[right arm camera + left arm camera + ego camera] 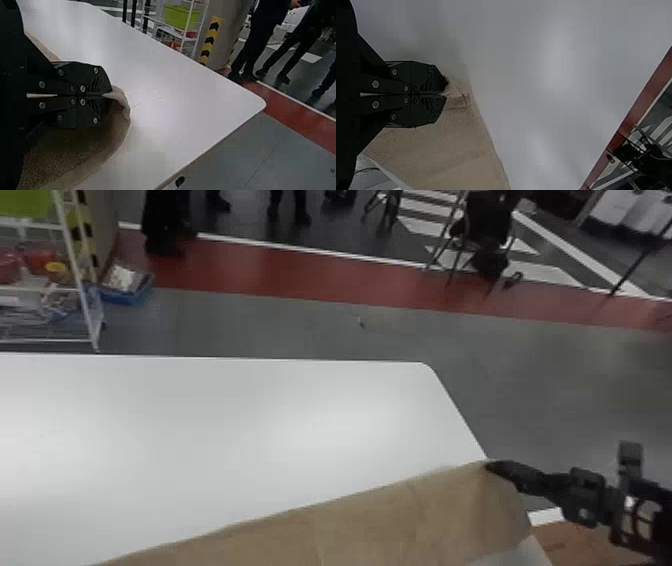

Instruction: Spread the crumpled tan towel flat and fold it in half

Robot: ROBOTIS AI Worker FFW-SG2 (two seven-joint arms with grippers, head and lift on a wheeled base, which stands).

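Left gripper (447, 94), right gripper (110, 95): fingers pinching tan towel (350, 527), far edge stretched! Spreading looks well along, fold left.

The robot's black, flat-fingered right hand (495, 466) points inward, pinched closed; its black, flat-fingered left hand (446, 94) is clamped together too.

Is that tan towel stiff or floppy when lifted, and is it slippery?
Probably floppy: the tan towel bends and puckers at the right gripper. It likely won't slip easily, given its coarse-looking surface.
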